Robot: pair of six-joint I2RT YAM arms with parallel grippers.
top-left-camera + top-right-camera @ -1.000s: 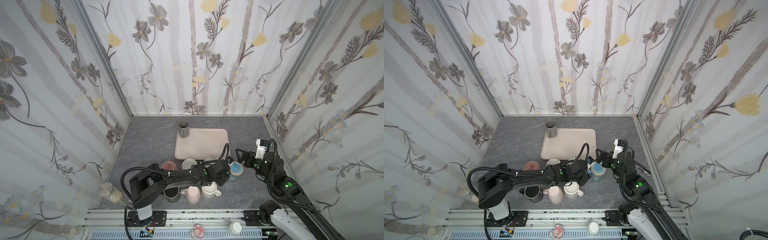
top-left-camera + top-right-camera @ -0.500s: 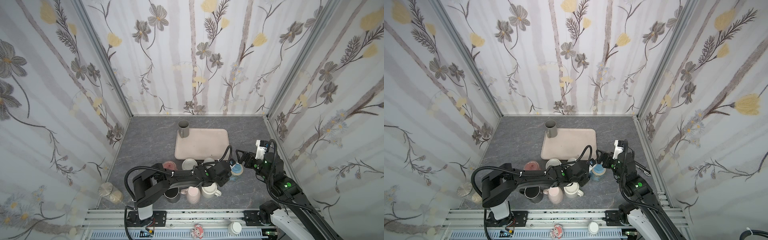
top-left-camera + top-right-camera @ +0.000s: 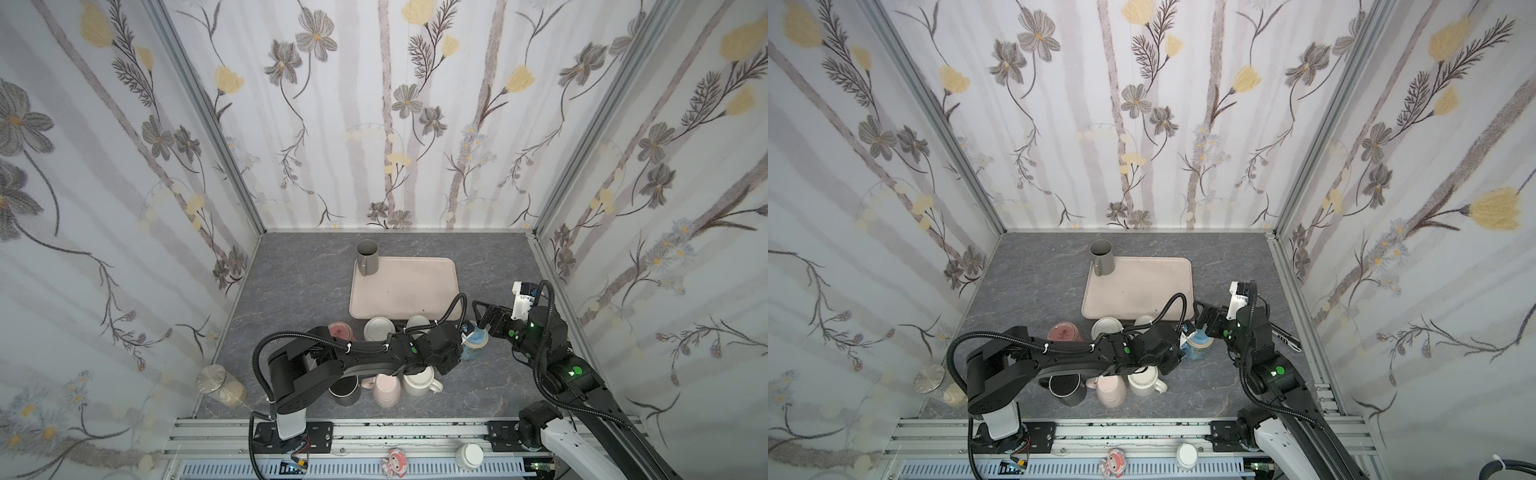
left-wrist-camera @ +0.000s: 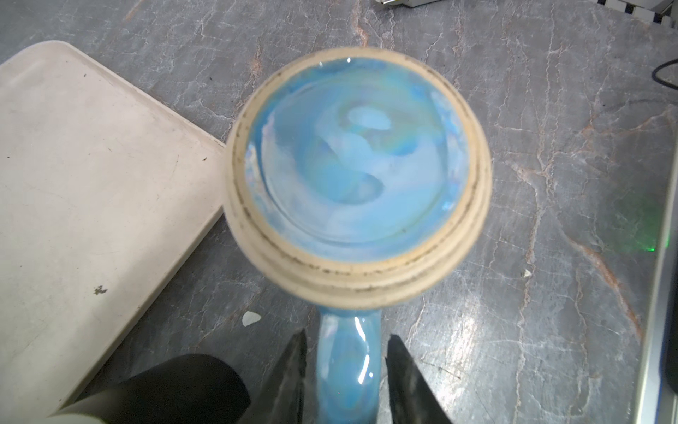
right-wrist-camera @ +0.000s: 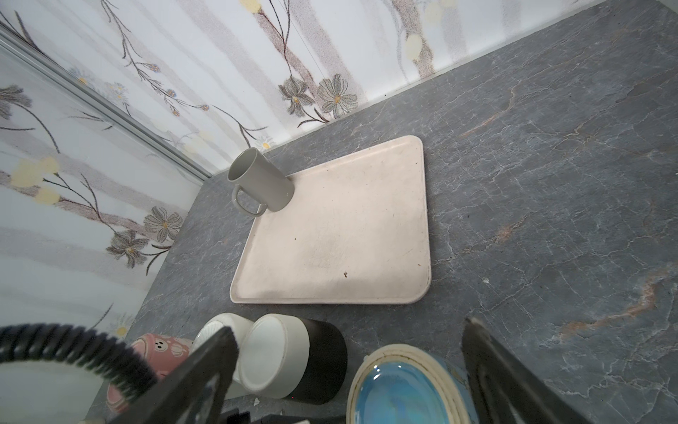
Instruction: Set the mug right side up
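Left wrist: mug sits base-up on table, beside tray corner; left gripper narrow, straddling handle with slim gaps both sides; right gripper wide, empty, over the mug. Glazed ceramic: likely heavy, slick, chippable; clamp the handle firmly. No legible writing.

Colour rundown of the mug setup

The blue mug was glossy, swirly sky-blue with a bare tan foot ring. The table was dark grey marble with white and rusty veins, the tray pale pinkish-beige, the grey mug plain all over, and the walls white with grey and yellow flowers.
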